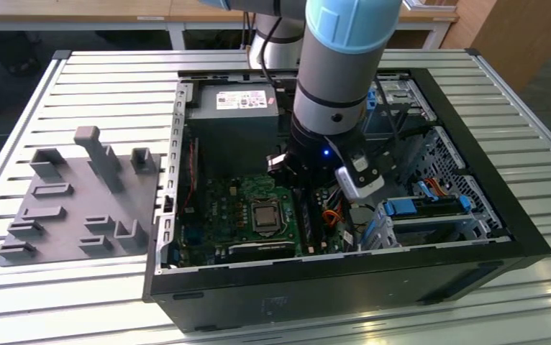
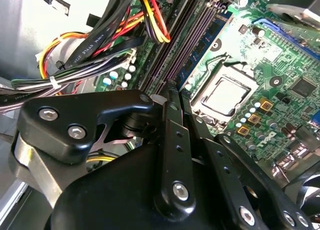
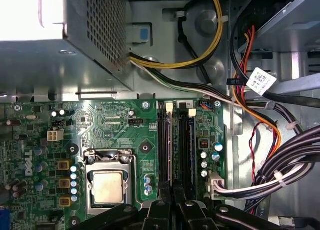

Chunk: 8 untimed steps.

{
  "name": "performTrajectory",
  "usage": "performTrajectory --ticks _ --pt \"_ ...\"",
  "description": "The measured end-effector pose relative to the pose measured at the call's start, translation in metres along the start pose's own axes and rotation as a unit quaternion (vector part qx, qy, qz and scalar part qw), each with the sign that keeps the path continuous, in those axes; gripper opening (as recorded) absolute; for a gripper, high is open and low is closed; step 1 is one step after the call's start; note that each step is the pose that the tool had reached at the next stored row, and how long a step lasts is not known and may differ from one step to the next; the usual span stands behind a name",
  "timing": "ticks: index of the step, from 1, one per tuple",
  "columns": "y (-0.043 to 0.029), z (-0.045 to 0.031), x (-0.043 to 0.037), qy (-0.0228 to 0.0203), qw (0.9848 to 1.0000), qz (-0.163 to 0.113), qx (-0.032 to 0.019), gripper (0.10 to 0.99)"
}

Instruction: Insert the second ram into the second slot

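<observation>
My gripper hangs low inside the open computer case, its black fingers drawn together and shut, with nothing visible between them. The tips sit just above the middle of the row of long dark memory slots on the green motherboard, beside the CPU socket. In the second wrist view a blue ram stick stands on edge in the slot row, on the side nearest the socket. I cannot tell whether it is the second ram. In the exterior view the gripper is partly visible below the arm.
Bundles of black, yellow, red and orange cables crowd the side of the slots away from the socket. The power supply box lies beyond the board's far edge. A drive cage fills the case at the exterior view's right. A grey fixture lies on the slatted table.
</observation>
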State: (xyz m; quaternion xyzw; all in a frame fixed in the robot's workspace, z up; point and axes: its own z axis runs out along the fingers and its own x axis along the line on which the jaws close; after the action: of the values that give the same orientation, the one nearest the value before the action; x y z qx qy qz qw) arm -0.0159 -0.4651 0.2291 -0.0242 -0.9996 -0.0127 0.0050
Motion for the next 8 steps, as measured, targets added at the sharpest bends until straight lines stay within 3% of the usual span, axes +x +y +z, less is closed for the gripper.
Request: performTrajectory --ticks 8 --pt "0.0000 0.0025 0.0000 -0.0001 1.0000 0.001 0.0015 0.137"
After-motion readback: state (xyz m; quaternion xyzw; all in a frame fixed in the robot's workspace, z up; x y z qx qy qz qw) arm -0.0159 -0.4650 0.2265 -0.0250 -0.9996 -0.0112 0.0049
